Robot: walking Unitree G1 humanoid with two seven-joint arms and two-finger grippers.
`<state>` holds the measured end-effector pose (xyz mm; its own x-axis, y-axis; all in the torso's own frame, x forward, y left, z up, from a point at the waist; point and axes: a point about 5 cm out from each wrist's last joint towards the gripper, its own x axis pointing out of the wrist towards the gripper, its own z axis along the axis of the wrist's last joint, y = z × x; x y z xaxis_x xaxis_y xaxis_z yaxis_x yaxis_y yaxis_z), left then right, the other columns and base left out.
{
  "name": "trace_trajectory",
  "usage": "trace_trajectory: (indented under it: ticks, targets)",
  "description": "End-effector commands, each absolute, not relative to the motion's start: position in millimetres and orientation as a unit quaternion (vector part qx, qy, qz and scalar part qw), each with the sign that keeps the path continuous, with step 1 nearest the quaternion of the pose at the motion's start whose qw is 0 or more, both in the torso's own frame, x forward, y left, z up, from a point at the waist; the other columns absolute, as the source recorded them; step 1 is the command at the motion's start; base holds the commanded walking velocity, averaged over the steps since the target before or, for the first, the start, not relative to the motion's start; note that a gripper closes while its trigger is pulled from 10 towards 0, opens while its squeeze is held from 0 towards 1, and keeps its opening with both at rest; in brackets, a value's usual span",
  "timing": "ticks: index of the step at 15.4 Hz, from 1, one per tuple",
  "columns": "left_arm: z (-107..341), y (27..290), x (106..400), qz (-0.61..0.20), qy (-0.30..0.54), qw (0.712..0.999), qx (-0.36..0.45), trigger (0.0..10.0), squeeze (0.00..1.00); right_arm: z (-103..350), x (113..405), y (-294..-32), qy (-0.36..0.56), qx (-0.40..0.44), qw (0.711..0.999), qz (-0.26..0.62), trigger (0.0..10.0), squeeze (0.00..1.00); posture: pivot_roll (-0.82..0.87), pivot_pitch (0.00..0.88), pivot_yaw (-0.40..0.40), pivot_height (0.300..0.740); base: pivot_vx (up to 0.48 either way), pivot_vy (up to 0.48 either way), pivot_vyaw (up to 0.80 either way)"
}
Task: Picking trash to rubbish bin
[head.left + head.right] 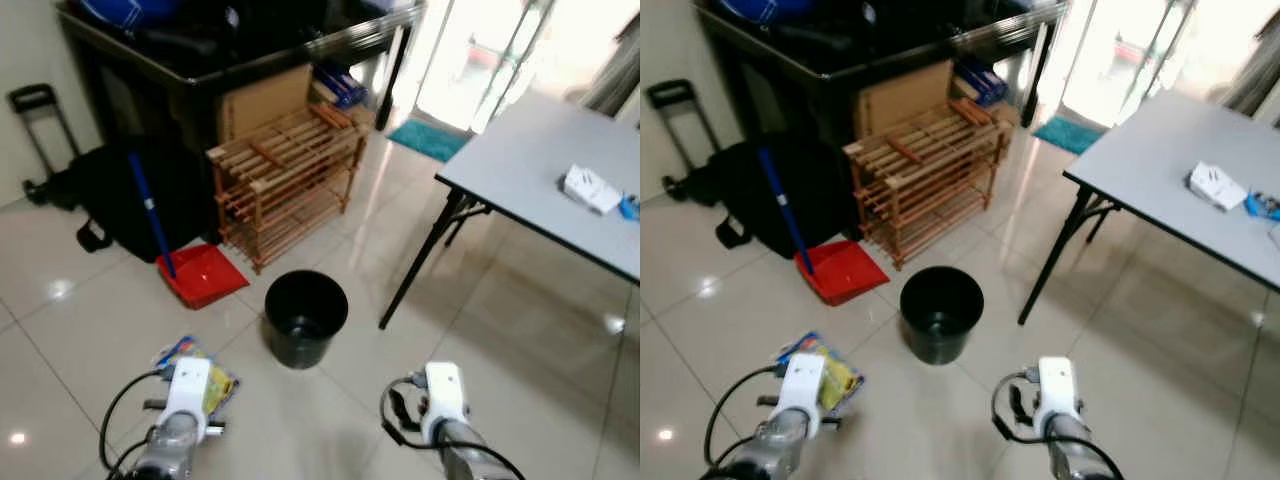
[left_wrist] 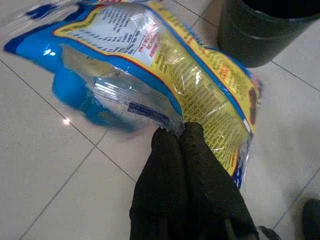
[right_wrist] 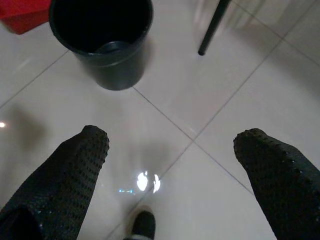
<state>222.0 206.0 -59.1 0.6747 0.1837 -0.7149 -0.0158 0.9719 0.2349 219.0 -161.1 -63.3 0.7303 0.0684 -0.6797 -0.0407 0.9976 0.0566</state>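
Fingers of the left gripper (image 2: 176, 134) are pinched together on one crinkled edge of the snack wrapper (image 2: 165, 75), which hangs over the floor at about eight o'clock from the rubbish bin (image 1: 305, 317); the right gripper (image 3: 172, 165) waits spread wide. With so thin a pinch, the slick film could slip free mid-swing and miss the bin

1 snack wrapper (image 2: 165, 75); 1 black bin (image 1: 305, 317); 1 dustpan (image 1: 203, 274); 1 wooden rack (image 1: 285, 175); 2 tables (image 1: 540, 170)

Wrapper (image 1: 205, 372) left of bin (image 1: 304, 318), dustpan (image 1: 205, 273) and rack (image 1: 288, 175) behind, table (image 1: 540, 175) right.
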Motion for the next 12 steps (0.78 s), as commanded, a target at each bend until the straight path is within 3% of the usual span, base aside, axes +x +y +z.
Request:
trace_trajectory:
  ticks: [1,12]
  targets:
    - [-59.7,191.3,225.1,0.041,0.397,0.912,0.096,10.0,0.0,-63.8,215.9,-178.3,0.37,0.008,0.929,0.01,10.0,0.0,-0.03,0.046,-0.089,0.74,0.368,0.0,0.0]
    - [-58.6,193.5,226.4,0.042,0.397,0.912,0.096,10.0,0.0,-63.6,216.6,-177.7,0.37,0.011,0.929,0.007,10.0,0.0,-0.03,0.063,-0.091,0.74,0.351,0.0,0.0]
